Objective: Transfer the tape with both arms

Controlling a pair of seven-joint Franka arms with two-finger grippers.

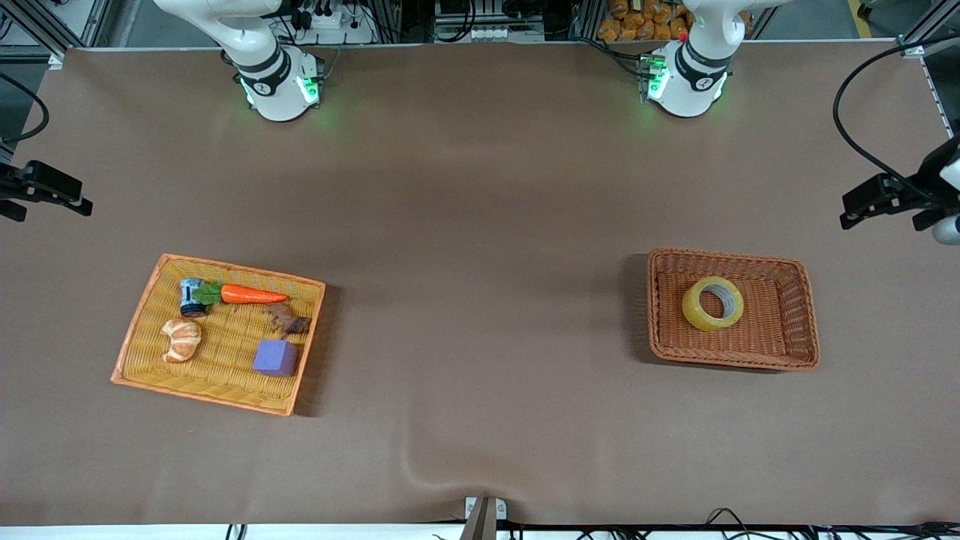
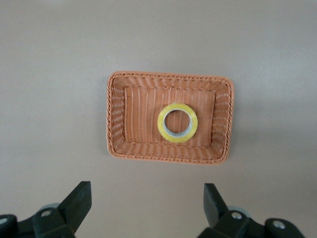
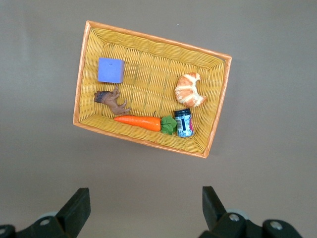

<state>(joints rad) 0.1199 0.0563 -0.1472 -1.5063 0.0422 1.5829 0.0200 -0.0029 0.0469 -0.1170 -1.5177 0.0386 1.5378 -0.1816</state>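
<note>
Brown-covered desk (image 1: 480,225), two wicker baskets well apart. Tape (image 1: 712,303), a yellow roll, lies flat in the brown basket (image 1: 802,315) toward the left arm's end. Yellow tray basket (image 1: 146,315) toward the right arm's end holds a carrot (image 1: 251,295), croissant (image 1: 182,339), purple block (image 1: 275,357), small jar (image 1: 192,297) and a brown animal figure (image 1: 286,319); no tape in it.

Left tool (image 2: 147,208) hangs high over the brown basket, fingers wide apart, holding nothing. Right tool (image 3: 146,208) hangs high over the yellow basket, fingers also apart, holding nothing. Left arm moves, right arm waits.

Progress: ambiguous. Tape sitting in the brown basket with both tools free fits either tape waiting for pickup toward the yellow basket, or tape already delivered to the brown one. Which basket is the goal, can't tell.
</note>
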